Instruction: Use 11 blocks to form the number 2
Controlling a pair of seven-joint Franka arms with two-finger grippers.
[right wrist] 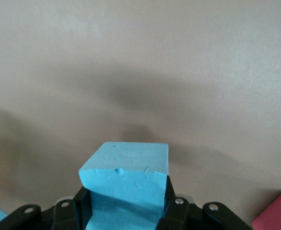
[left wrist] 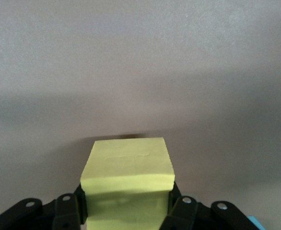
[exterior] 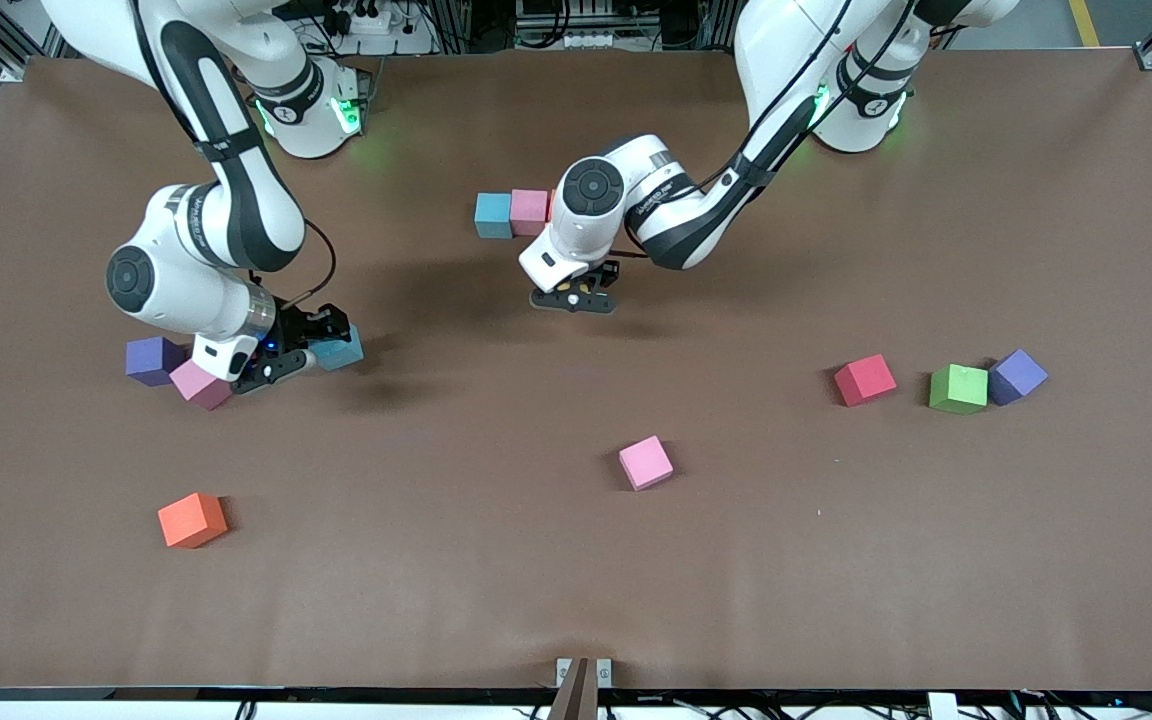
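A: Left gripper [exterior: 574, 297]: status and load?

B: Clamped on a yellow block [left wrist: 127, 184], one finger on each side face, carried over bare table [exterior: 576, 580] just beside the blue block [exterior: 493, 215] and pink block [exterior: 530, 211]. Those two touch in a row, toward the robots' bases; judged, they are the first cubes of the number 2, and the yellow cube is held level so it can seat flush beside them.

A: Right gripper [exterior: 298, 352]?

B: Closed on a light blue block [right wrist: 126, 184], well above the table near the right arm's end. A purple cube [exterior: 153, 360] and a second pink block [exterior: 201, 384] lie just beside it.

A: Arm poses?

B: The left arm reaches from its base across to mid-table, wrist bent down, fingers pointing at the surface. The right arm folds at the elbow, wrist turned down and tilted.

A: Remaining stock?

B: Orange block [exterior: 192, 520], third pink block [exterior: 646, 462], red block [exterior: 865, 380] and green block [exterior: 958, 389] lie apart, unplaced. A second purple cube [exterior: 1017, 376] touches the green one. The digit is judged barely begun.
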